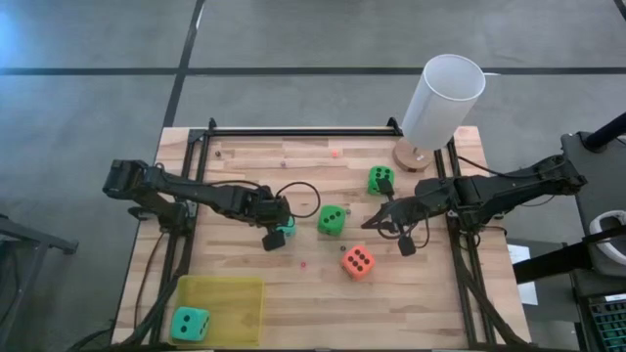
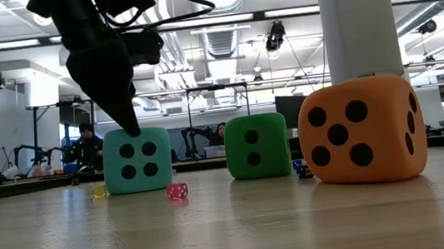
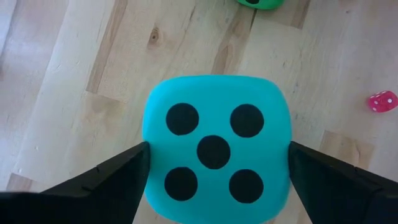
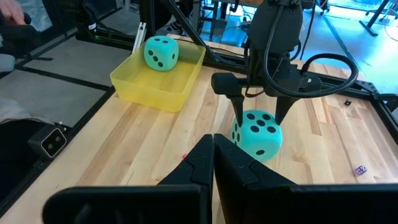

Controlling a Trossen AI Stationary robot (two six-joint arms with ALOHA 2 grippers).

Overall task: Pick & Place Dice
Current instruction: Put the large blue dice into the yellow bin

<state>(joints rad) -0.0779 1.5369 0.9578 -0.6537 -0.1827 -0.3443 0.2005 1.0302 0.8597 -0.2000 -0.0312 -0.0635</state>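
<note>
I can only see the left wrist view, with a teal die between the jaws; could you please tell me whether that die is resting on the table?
Observer: Yes, in the low view the teal die sits flat on the table, with the left gripper straddling it, jaws closed on its sides.
Operator: Thank you. Where is the tray?
Observer: The yellow tray is at the table corner in the high view's lower left, with another teal die inside it.
Operator: Is the right arm in the way?
Observer: No, the right gripper hovers with jaws shut between a green die and the orange die, away from the tray.
</note>
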